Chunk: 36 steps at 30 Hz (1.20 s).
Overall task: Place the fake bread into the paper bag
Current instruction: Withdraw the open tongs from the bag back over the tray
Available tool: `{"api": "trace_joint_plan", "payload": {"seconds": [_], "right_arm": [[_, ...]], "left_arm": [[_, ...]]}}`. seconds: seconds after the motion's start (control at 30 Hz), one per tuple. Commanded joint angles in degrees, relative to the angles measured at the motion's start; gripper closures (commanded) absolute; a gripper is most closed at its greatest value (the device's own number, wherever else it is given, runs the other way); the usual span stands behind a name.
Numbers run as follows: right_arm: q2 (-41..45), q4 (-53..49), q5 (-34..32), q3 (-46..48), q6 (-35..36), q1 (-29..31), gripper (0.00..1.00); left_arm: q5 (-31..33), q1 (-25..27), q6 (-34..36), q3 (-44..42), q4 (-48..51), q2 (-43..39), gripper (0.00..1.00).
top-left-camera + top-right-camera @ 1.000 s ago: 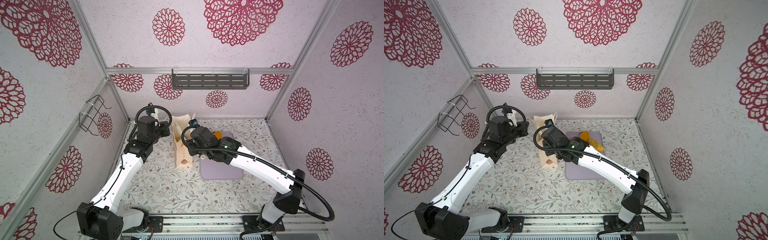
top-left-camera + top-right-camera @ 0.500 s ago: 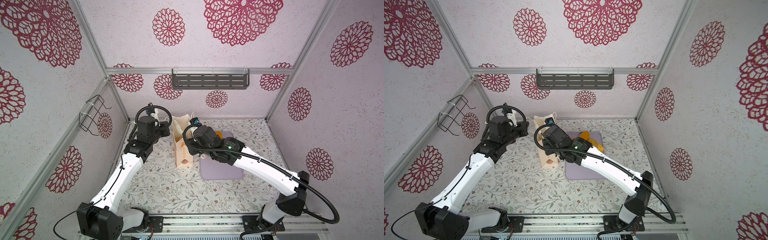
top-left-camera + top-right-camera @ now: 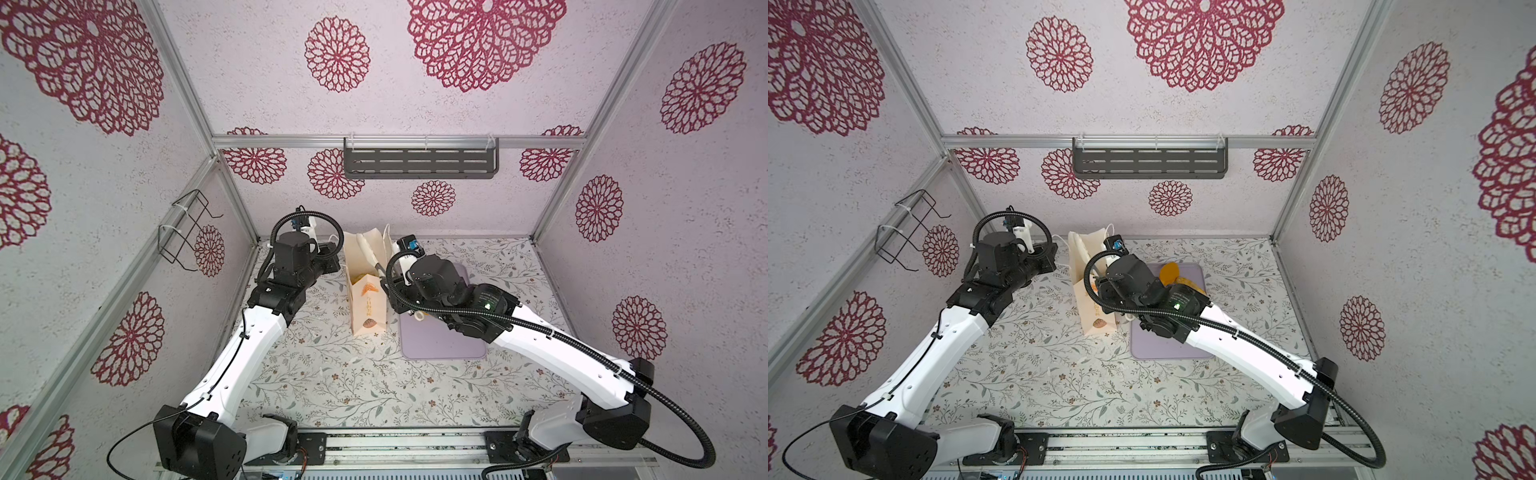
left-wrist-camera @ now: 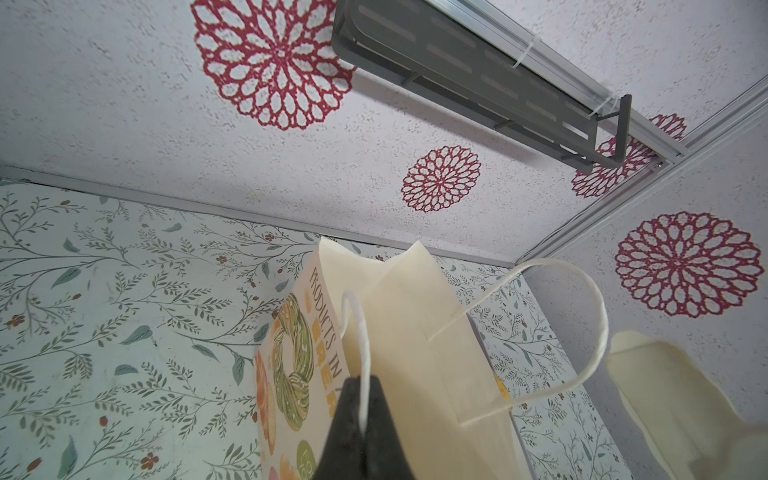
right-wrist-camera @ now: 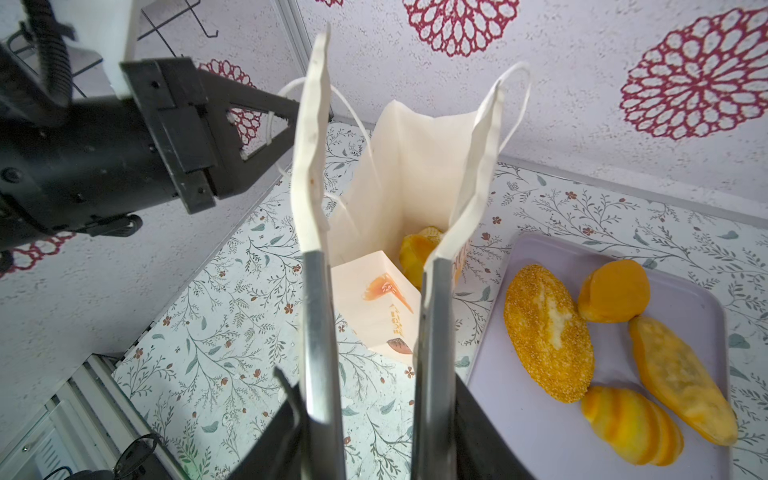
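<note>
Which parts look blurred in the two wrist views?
Left wrist view: the left gripper pinching the handle is soft, the bag sharp. Right wrist view: the right gripper has fingers slightly soft near the lens, the breads and tray sharp.

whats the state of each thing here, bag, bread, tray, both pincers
paper bag: upright, mouth open
lilac tray: lying flat, partly filled
fake bread: four lying on the tray, one visible inside the bag
left pincer: shut on the bag's cord handle
right pincer: open, empty, aimed at the bag mouth
</note>
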State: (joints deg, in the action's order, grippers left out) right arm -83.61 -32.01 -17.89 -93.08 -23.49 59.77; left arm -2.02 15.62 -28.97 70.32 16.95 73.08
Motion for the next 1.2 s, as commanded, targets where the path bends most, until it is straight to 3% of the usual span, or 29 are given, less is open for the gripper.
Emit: {"api": "trace_joint_plan", "payload": {"seconds": [0.0, 0.63, 0.73, 1.17], "right_arm": [[3.7, 3.1, -1.7, -0.5, 1.4, -0.1, 0.53], [11.2, 0.9, -9.6, 5.8, 5.6, -0.4, 0.52], [11.9, -0.7, -11.4, 6.6, 6.5, -0.8, 0.48], [17.7, -0.5, -12.7, 14.8, 6.0, -5.6, 0.49]], "left_arm": [[0.6, 0.3, 0.4, -0.1, -0.8, -0.2, 1.0], [-2.0, 0.3, 2.0, -0.4, -1.8, -0.2, 1.0], [-2.3, 0.3, 2.2, -0.2, -1.7, 0.1, 1.0], [-0.9, 0.3, 2.1, -0.5, -1.6, 0.0, 1.0]]}}
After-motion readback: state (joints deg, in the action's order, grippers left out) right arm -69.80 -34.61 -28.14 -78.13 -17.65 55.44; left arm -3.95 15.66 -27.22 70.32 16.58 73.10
